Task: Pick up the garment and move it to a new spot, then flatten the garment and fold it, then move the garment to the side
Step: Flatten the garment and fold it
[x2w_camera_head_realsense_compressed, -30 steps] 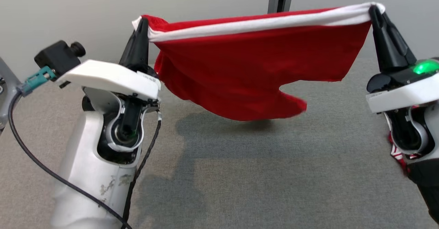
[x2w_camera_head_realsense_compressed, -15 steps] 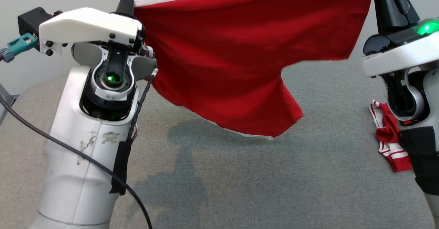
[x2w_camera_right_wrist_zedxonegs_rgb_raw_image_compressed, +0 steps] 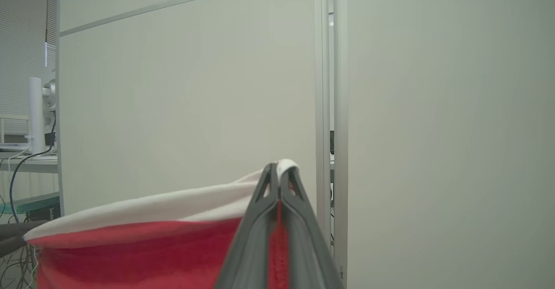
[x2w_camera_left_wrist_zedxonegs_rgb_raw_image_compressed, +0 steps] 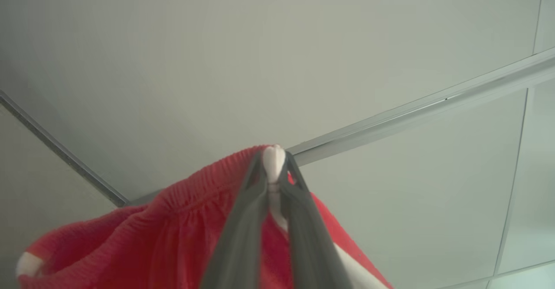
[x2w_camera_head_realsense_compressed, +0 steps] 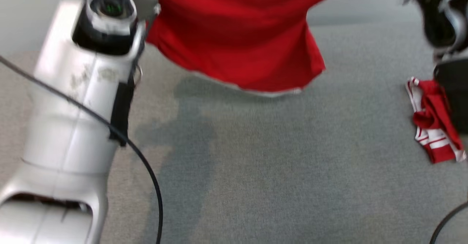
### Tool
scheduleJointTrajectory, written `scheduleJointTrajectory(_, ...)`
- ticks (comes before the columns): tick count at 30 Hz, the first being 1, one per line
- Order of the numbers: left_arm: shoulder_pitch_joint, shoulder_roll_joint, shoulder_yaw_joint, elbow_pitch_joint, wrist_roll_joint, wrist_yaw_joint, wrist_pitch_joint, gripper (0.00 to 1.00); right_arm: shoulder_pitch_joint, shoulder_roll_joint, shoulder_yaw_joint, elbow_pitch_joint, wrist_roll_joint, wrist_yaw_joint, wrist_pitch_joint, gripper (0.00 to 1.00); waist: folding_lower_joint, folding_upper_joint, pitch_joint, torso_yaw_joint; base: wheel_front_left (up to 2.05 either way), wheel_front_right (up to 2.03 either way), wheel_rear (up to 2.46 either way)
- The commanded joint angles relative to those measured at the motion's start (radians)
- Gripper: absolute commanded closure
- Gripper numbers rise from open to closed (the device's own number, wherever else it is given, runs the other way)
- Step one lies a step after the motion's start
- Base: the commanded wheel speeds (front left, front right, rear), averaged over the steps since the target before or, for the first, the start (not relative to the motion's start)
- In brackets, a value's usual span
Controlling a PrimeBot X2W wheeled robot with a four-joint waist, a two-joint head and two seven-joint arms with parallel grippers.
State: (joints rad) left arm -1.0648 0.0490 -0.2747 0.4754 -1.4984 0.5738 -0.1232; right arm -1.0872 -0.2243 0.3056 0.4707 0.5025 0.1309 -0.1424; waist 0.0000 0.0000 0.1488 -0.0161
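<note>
red soft-knit garment with white band [x2w_camera_head_realsense_compressed: 234, 35]: light, floppy, sags between holds. left gripper [x2w_camera_left_wrist_zedxonegs_rgb_raw_image_compressed: 274, 161], right gripper [x2w_camera_right_wrist_zedxonegs_rgb_raw_image_compressed: 281, 174] each clamped on band corners, sturdiest spot imo.

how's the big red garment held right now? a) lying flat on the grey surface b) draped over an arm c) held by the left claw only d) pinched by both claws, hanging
d: the left claw and the right claw each clamp the white-trimmed edge of the red garment, which hangs above the grey surface.
</note>
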Motion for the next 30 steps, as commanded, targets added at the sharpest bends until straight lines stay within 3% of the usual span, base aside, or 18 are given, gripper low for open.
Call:
scheduleJointTrajectory(1,-0.069,0.005,0.0,0.028,0.011,-0.012,0.002,1.0,-0.063,-0.007,-0.001,0.031,0.012,0.0,-0.007,1.0,0.0,0.0,0.099,-0.016,0.0,0.0,0.0)
scheduleJointTrajectory(5,-0.254,0.006,-0.002,0.137,0.041,-0.034,-0.026,1.0,-0.243,0.001,0.008,0.138,0.032,0.0,-0.026,1.0,0.0,0.0,0.219,-0.032,0.0,0.0,0.0)
scheduleJointTrajectory(7,-0.405,0.007,-0.024,0.214,0.084,-0.085,-0.063,1.0,-0.375,0.023,-0.043,0.232,0.113,0.0,-0.021,1.0,0.0,0.0,0.303,-0.033,0.0,0.0,0.0)
scheduleJointTrajectory(15,-0.633,0.007,-0.02,0.378,0.014,-0.212,-0.129,1.0,-0.586,0.028,-0.009,0.398,0.107,-0.001,-0.114,1.0,0.0,0.0,0.458,-0.048,0.0,0.0,0.0)
scheduleJointTrajectory(19,-0.645,0.008,-0.043,0.428,-0.041,-0.287,-0.142,1.0,-0.577,0.051,-0.047,0.428,0.15,-0.001,-0.125,1.0,0.0,0.0,0.515,-0.044,0.0,0.0,0.0)
scheduleJointTrajectory(20,-0.645,0.008,-0.043,0.428,-0.041,-0.287,-0.142,1.0,-0.577,0.051,-0.047,0.428,0.15,-0.001,-0.125,1.0,0.0,0.0,0.515,-0.044,0.0,0.0,0.0)
scheduleJointTrajectory(24,-0.61,0.006,-0.053,0.479,-0.06,-0.361,-0.142,1.0,-0.499,0.062,-0.024,0.424,0.142,0.0,-0.125,1.0,0.0,0.0,0.544,-0.04,0.0,0.0,0.0)
scheduleJointTrajectory(30,-0.515,0.007,-0.076,0.572,-0.089,-0.39,-0.143,1.0,-0.401,0.073,0.022,0.461,0.183,-0.001,-0.125,1.0,0.0,0.0,0.558,-0.038,0.0,0.0,0.0)
